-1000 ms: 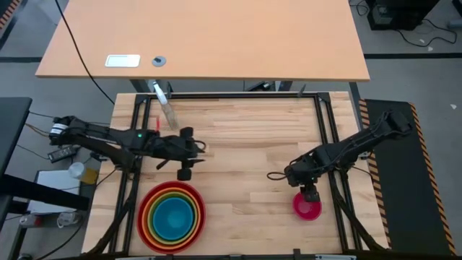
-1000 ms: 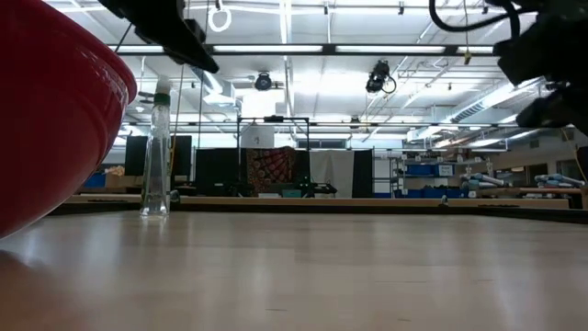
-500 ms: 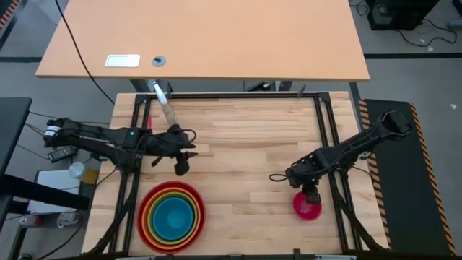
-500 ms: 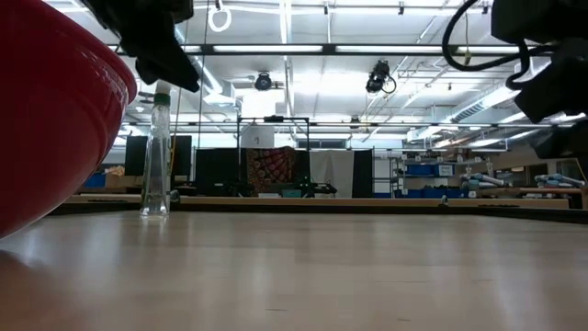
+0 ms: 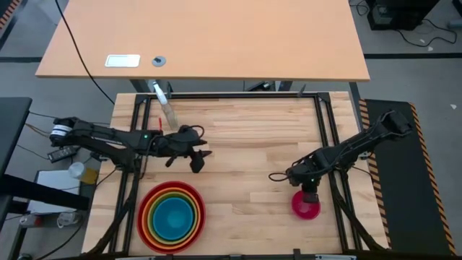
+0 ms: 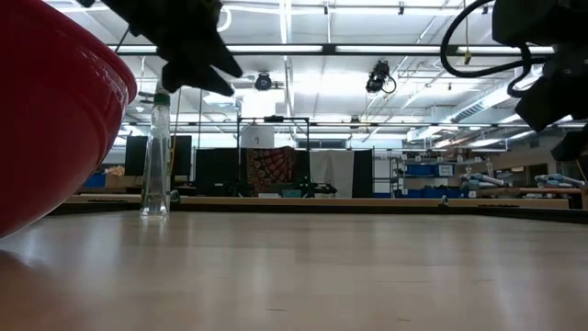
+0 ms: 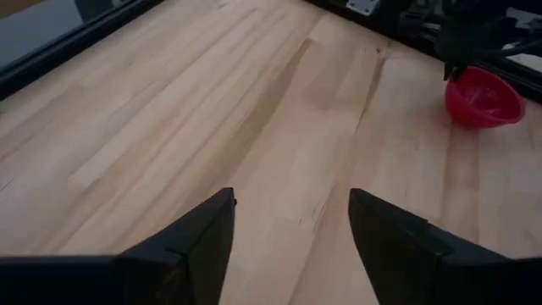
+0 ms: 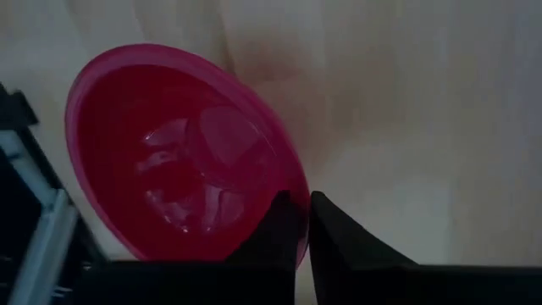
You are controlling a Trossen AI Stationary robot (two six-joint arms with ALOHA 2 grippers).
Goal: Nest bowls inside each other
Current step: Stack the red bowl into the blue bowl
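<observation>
A: Pinching the rim of the pink bowl [image 8: 182, 152], the right gripper [image 8: 295, 222] has its two fingers drawn nearly together, the bowl's edge caught between the tips. Confirm from above?

B: Confirmed. Right gripper [image 5: 309, 193] sits at the pink bowl's [image 5: 306, 206] far edge, near the right side of the table [image 5: 245, 144]. The bowl is on the wood, close to the frame rail.

A: And the left?

B: Left gripper [image 7: 290, 224] has fingers [image 7: 207, 233] spread wide, nothing between them, bare planks showing through the gap. The pink bowl [image 7: 483, 96] is visible well ahead of it across the table.

A: Its position overhead?

B: Left gripper [image 5: 196, 160] is toward the left-centre of the table, arm reaching in from the left edge. The stack [image 5: 172, 214] of nested bowls lies just near-side of it, at the near left: red outermost, then orange, yellow, green, with blue in the middle.

A: Stack and pink bowl?

B: Well apart, opposite sides of the table.

A: Low view?

B: The red outer wall of the stack [image 6: 50, 119] fills the left of the frame. A clear bottle [image 6: 156, 156] stands upright behind it; from above the bottle [image 5: 166, 108] is at the far left of the table.
</observation>
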